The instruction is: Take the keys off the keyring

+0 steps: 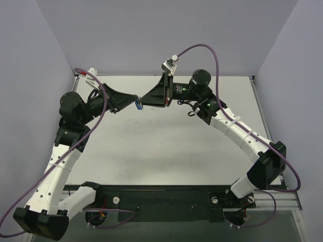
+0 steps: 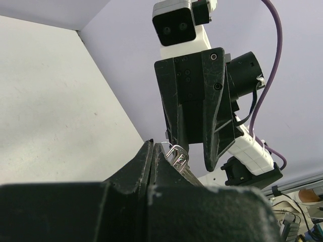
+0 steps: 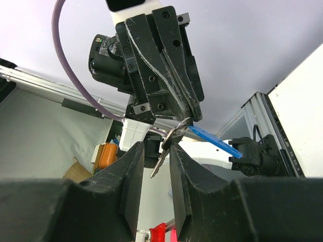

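Both grippers meet in mid-air above the far part of the table (image 1: 166, 146). My left gripper (image 1: 134, 100) is shut on the keyring (image 3: 182, 122), a thin wire ring at its fingertips (image 2: 151, 147). The blue tag (image 3: 214, 141) sticks out sideways from the ring and shows as a blue speck in the top view (image 1: 138, 105). The small silver key (image 3: 162, 157) hangs from the ring, down between the fingers of my right gripper (image 3: 155, 151), which is open around it and close to touching on one side. The key also shows beside the left fingers (image 2: 177, 155).
The right wrist camera housing (image 2: 174, 22) and purple cable (image 2: 272, 60) hang close in front of the left gripper. The grey back wall (image 1: 166, 35) stands just behind both grippers. A metal rail (image 1: 257, 106) runs along the table's right edge.
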`<state>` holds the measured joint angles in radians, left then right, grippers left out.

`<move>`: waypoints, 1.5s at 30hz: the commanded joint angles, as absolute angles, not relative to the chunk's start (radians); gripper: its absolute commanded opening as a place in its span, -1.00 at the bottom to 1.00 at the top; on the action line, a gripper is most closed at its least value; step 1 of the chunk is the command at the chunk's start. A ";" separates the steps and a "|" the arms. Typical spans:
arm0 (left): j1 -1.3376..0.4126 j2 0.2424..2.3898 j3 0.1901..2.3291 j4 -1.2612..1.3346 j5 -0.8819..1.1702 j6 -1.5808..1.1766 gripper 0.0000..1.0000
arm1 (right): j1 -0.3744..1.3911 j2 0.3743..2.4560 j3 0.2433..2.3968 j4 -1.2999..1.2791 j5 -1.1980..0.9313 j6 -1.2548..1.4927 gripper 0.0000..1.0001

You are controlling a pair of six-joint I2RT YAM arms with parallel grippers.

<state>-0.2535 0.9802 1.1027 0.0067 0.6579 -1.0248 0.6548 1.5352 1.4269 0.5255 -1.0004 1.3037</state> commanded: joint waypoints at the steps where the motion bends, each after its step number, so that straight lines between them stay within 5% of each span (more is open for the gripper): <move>1: -0.253 0.968 1.146 0.028 0.640 -1.014 -1.00 | 0.653 1.511 1.425 0.523 -1.028 1.252 -0.53; 9: -0.255 0.965 1.141 0.035 0.635 -1.019 -1.00 | 0.655 1.511 1.428 0.476 -1.022 1.215 -0.61; 17: -0.255 0.965 1.147 0.052 0.649 -1.028 -1.00 | 0.653 1.513 1.431 0.419 -1.015 1.170 -1.00; 45: -0.253 1.019 1.259 -0.124 0.943 -0.853 -1.00 | 0.626 1.485 1.442 0.345 -1.101 1.121 -1.00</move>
